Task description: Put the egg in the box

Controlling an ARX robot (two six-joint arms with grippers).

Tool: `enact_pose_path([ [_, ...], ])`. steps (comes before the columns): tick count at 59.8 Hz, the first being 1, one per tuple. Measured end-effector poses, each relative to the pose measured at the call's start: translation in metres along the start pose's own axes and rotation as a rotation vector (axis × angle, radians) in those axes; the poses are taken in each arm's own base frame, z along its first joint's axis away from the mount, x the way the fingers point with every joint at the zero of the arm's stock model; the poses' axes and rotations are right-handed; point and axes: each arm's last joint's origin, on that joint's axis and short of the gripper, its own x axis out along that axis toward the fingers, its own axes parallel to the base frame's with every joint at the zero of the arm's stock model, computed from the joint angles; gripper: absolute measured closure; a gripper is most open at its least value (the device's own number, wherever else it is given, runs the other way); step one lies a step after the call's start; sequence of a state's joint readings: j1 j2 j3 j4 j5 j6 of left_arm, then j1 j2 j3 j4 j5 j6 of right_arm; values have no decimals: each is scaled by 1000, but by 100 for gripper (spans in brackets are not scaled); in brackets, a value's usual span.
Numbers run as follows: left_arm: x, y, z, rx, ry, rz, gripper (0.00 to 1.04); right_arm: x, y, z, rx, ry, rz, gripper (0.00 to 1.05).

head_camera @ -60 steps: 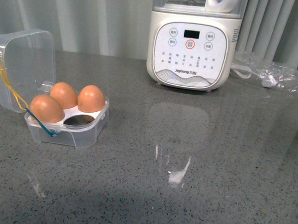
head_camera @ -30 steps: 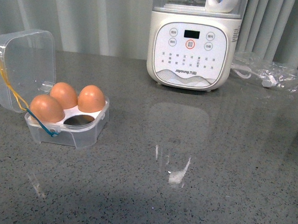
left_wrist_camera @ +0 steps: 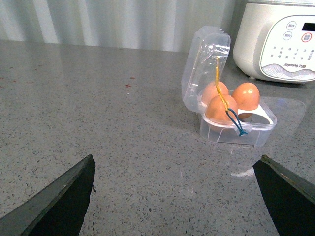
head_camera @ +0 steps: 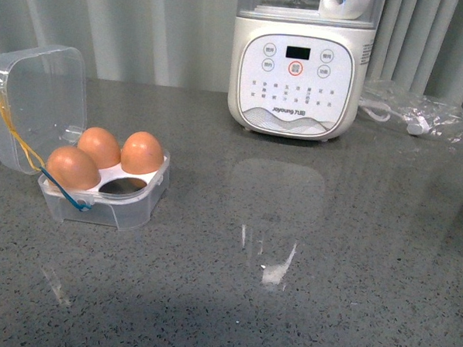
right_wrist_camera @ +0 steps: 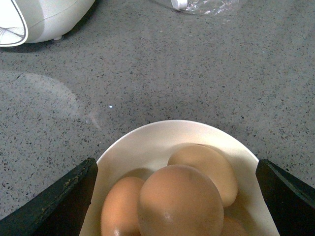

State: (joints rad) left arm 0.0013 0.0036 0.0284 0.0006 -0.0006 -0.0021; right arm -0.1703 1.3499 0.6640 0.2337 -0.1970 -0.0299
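Observation:
The box (head_camera: 129, 203) is a small clear case with its lid (head_camera: 37, 101) standing open, on the left of the grey counter. Three brown eggs (head_camera: 142, 152) fill three cups and the front right cup (head_camera: 122, 186) is bare. Neither arm shows in the front view. My left gripper (left_wrist_camera: 176, 162) is open over bare counter, well short of the box (left_wrist_camera: 236, 135). My right gripper (right_wrist_camera: 177, 162) is open above a white bowl (right_wrist_camera: 147, 132) holding several brown eggs. The nearest egg (right_wrist_camera: 177, 204) lies between the two fingers, untouched.
A big white appliance (head_camera: 295, 68) stands at the back of the counter, right of the box. A crumpled clear plastic bag (head_camera: 413, 113) with a cable lies at the back right. A curtain hangs behind. The counter (head_camera: 289, 262) is grey and speckled.

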Motion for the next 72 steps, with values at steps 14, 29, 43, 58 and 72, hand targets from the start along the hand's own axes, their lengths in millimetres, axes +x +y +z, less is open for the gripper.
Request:
enact_pose_path([
  [14, 0, 0, 0, 0, 0, 0, 7, 1, 0, -3, 3, 11, 8, 40],
  [29, 0, 0, 0, 0, 0, 0, 7, 2, 0, -4, 4, 13, 15, 63],
  [43, 0, 0, 0, 0, 0, 0, 7, -11, 8, 4, -9, -5, 33, 63],
  [58, 0, 0, 0, 0, 0, 0, 7, -26, 42, 47, -76, -105, 161, 63],
  [72, 0, 0, 0, 0, 0, 0, 7, -17, 121, 80, -198, -139, 474, 63],
])
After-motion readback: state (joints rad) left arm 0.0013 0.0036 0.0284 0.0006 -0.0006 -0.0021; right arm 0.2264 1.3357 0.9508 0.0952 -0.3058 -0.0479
